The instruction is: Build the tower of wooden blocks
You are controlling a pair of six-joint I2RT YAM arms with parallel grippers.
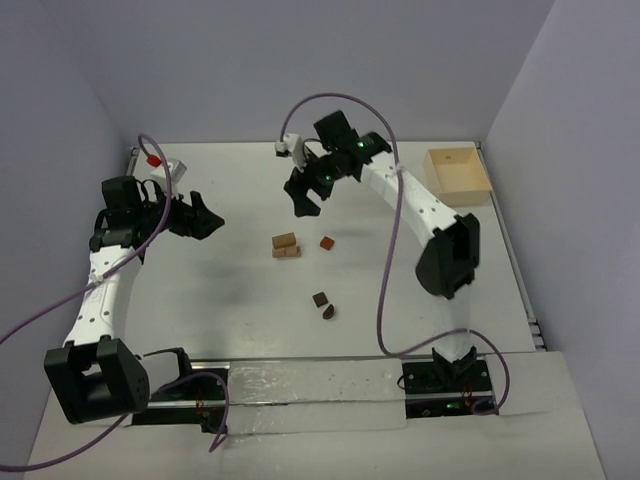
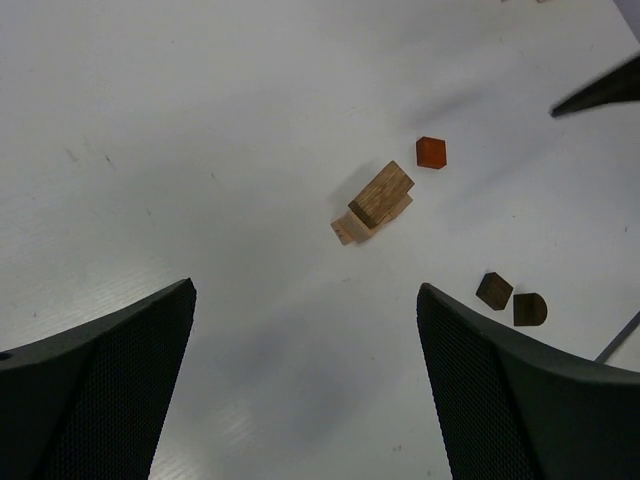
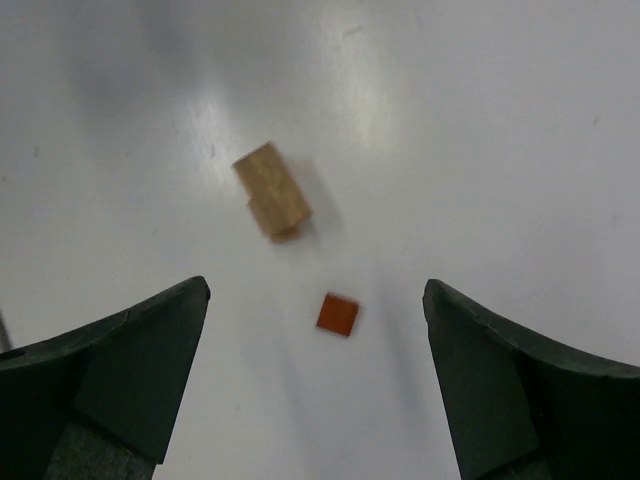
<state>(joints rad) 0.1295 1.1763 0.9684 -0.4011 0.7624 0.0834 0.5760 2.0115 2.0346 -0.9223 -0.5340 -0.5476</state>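
A small stack of two wood blocks (image 1: pixel 286 245), a brown one lying on a light tan one, sits mid-table; it shows in the left wrist view (image 2: pixel 375 203) and the right wrist view (image 3: pixel 272 190). A reddish-brown cube (image 1: pixel 327 242) lies just right of it, also in the left wrist view (image 2: pixel 431 152) and the right wrist view (image 3: pixel 338 314). Two dark brown pieces (image 1: pixel 323 305) lie nearer the front, one square (image 2: pixel 494 290), one half-round (image 2: pixel 530 310). My left gripper (image 1: pixel 208 222) is open and empty, left of the stack. My right gripper (image 1: pixel 303 196) is open and empty, above and behind the blocks.
A larger pale wooden box (image 1: pixel 457 174) with raised walls stands at the back right. The white part at the back left belongs to my left arm's wrist. The table's right edge runs beside the box.
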